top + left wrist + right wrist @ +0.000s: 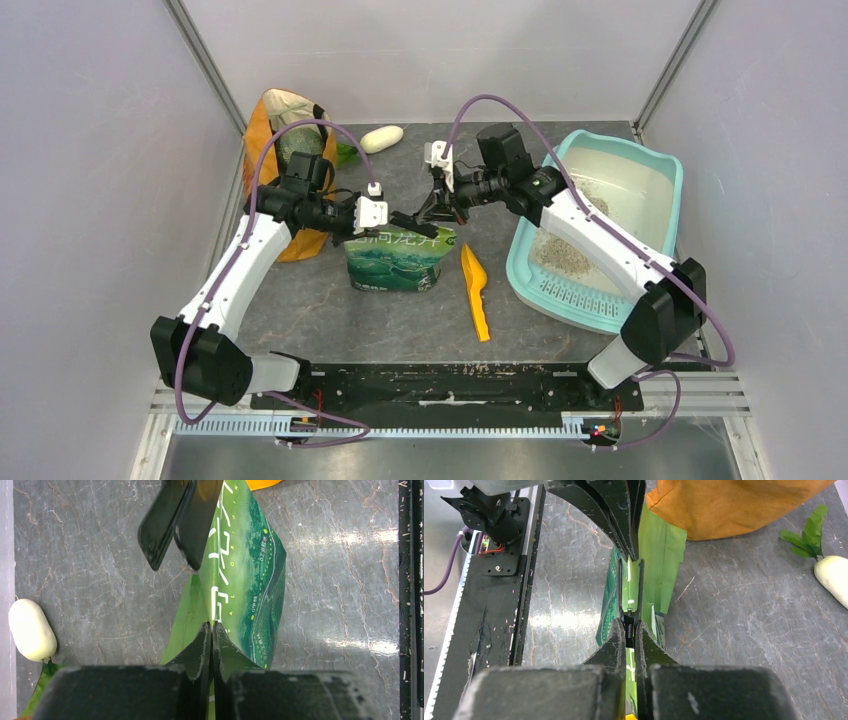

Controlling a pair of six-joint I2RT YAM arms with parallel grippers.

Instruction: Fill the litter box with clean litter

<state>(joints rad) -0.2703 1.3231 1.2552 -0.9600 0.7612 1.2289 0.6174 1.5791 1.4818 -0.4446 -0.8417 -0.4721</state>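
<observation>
Top external view: a pale-turquoise litter box (pixel 575 298) is seen at the right of a grey marbled table (pixel 300 310), with its slotted grille at the near end. A patch of grey-beige litter (pixel 560 255) is spread on the box's whitish floor near the grille and is partly hidden by the right arm. A green printed bag (pixel 400 262) stands upright at the middle of the table, apart from the box, and an orange scoop (pixel 476 292) is laid flat between the two. The bag's top edge has a gripper at each end: the left gripper (pixel 375 233) is pressed together on it from the left, and the right gripper (pixel 430 212) holds a black clip over it from the right. Each wrist view shows its own dark fingers (pixel 197 652) closed tight, the left on the folded green seam and the right on the black clip, with the other gripper's fingers seen farther along the same edge. An orange-tan cloth bag (pixel 275 120) sits at the far left, and a white radish (pixel 382 138) lies just beside it.
</observation>
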